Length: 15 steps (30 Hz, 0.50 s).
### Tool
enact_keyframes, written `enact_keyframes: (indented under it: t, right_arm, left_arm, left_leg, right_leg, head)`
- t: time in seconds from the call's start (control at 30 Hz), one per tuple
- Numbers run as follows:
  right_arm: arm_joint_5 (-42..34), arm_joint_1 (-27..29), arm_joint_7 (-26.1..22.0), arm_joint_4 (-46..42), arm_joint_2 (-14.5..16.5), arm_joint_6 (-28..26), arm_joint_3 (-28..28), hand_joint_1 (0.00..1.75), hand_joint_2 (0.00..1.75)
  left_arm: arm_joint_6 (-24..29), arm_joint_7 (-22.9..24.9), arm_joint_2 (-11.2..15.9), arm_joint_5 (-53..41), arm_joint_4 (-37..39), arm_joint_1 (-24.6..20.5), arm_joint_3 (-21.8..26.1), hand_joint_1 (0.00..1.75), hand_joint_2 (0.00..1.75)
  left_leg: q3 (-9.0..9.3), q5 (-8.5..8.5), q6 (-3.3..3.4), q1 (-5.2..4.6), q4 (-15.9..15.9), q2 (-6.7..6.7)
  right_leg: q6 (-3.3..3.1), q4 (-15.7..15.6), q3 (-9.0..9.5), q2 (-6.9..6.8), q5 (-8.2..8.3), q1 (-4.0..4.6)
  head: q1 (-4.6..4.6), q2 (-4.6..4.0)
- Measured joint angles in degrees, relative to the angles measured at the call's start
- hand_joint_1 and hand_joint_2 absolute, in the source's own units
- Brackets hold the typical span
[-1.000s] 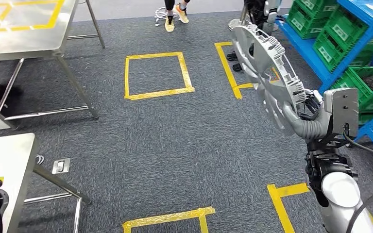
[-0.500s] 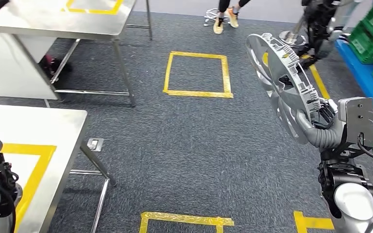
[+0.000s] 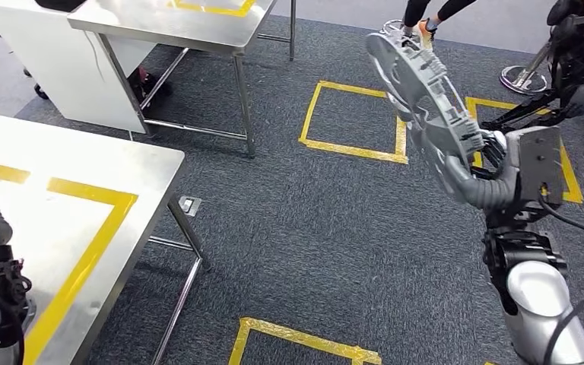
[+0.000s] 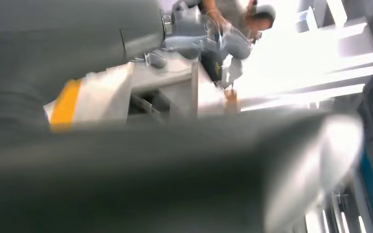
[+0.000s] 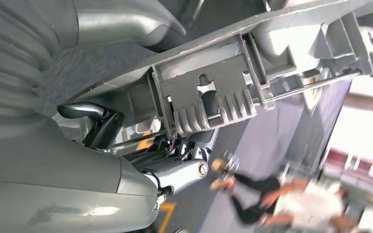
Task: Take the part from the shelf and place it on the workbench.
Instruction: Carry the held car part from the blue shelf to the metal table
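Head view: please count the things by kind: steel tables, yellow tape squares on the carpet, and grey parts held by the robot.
Steel tables: 2 (near one, far one)
Yellow tape squares on the carpet: 3 ()
Grey part in the right hand: 1
Total: 6

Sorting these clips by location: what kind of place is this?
Probably a factory or workshop test floor: steel workbench marked with yellow tape, taped squares on grey carpet, and the right hand holding a grey cast part.
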Motion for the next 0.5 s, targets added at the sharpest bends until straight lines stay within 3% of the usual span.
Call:
enact_keyframes:
  t: [0.07,0.1,0.17,0.2,0.27,0.3,0.37,0.4,0.43,0.5]
  right_arm:
    - [1.12,-1.58,0.26,1.10,1.04,0.51,1.18,1.75,1.75]
    - [1.65,-2.32,0.41,1.69,1.52,0.71,1.76,1.75,1.75]
    - [2.96,-3.75,0.97,3.02,2.51,0.91,2.91,1.75,1.75]
    - [3.74,-4.45,1.38,3.74,3.06,0.95,3.47,1.75,1.75]
    - [5.30,-6.01,2.08,5.35,4.11,0.96,4.53,1.75,1.75]
    - [6.10,-6.85,2.31,6.38,4.65,0.99,5.11,1.75,1.75]
    - [7.98,-8.44,2.79,8.85,5.91,1.21,6.42,1.75,1.75]
    - [9.13,-9.13,3.17,10.18,6.59,1.45,7.11,1.75,1.75]
    - [10.42,-9.86,3.69,11.60,7.27,1.81,7.81,1.75,1.75]
    - [12.99,-11.57,4.86,14.46,8.56,2.64,9.19,1.75,1.75]
  left_arm:
    - [0.20,0.52,0.02,0.61,-0.13,-0.34,-0.25,0.00,0.00]
    - [0.34,0.65,0.02,0.83,-0.17,-0.48,-0.34,0.00,0.00]
    - [0.59,0.93,0.01,1.12,-0.22,-0.63,-0.48,0.00,0.00]
    - [0.64,1.01,0.00,1.18,-0.22,-0.69,-0.54,0.00,0.00]
    - [0.60,1.10,-0.04,1.31,-0.19,-1.11,-0.68,0.00,0.00]
    - [0.53,1.10,-0.08,1.35,-0.15,-1.42,-0.80,0.00,0.00]
    - [0.35,1.14,-0.15,1.42,0.03,-1.95,-1.07,0.00,0.00]
    - [0.25,1.20,-0.18,1.42,0.13,-2.13,-1.22,0.00,0.00]
    - [0.16,1.30,-0.20,1.41,0.22,-2.29,-1.36,0.00,0.00]
    - [-0.05,1.62,-0.22,1.33,0.30,-2.69,-1.62,0.00,0.00]
  left_leg:
    - [2.97,0.89,0.37,-0.12,-4.61,1.64]
    - [3.20,0.80,0.81,-0.28,-5.03,1.62]
    - [2.96,1.24,1.61,-0.32,-4.82,-0.05]
    - [2.83,1.40,1.89,-0.26,-4.82,-0.85]
    - [2.65,1.72,2.42,-0.07,-4.90,-2.39]
    - [2.51,1.85,2.61,-0.09,-4.91,-3.18]
    - [2.21,2.09,2.87,-0.29,-4.91,-4.85]
    - [2.10,2.21,2.93,-0.44,-4.91,-5.74]
    - [2.04,2.34,2.94,-0.57,-4.90,-6.61]
    - [2.00,2.69,2.90,-0.70,-4.97,-8.32]
  right_leg:
    - [0.82,1.11,-0.39,-1.16,-0.58,0.16]
    - [1.18,1.46,-0.45,-1.77,-0.75,0.27]
    - [1.71,1.76,-0.48,-3.01,-0.98,0.18]
    - [2.03,2.18,-0.71,-2.71,-1.41,-0.01]
    - [2.55,5.69,-2.42,0.36,-3.68,-0.42]
    - [2.67,9.28,-4.08,2.36,-5.41,-0.52]
    - [2.48,16.96,-7.74,4.23,-8.10,-0.49]
    - [2.23,18.90,-8.79,4.47,-8.25,-0.43]
    - [1.85,18.49,-8.76,4.66,-7.30,-0.31]
    - [0.74,11.60,-5.81,6.03,-3.42,0.09]
  head:
    - [-0.32,0.00]
    - [-0.32,0.00]
    - [-0.07,0.00]
    - [0.06,0.00]
    - [0.40,0.00]
    - [0.70,0.00]
    - [1.28,0.00]
    - [1.47,0.00]
    - [1.61,0.00]
    - [1.75,0.00]
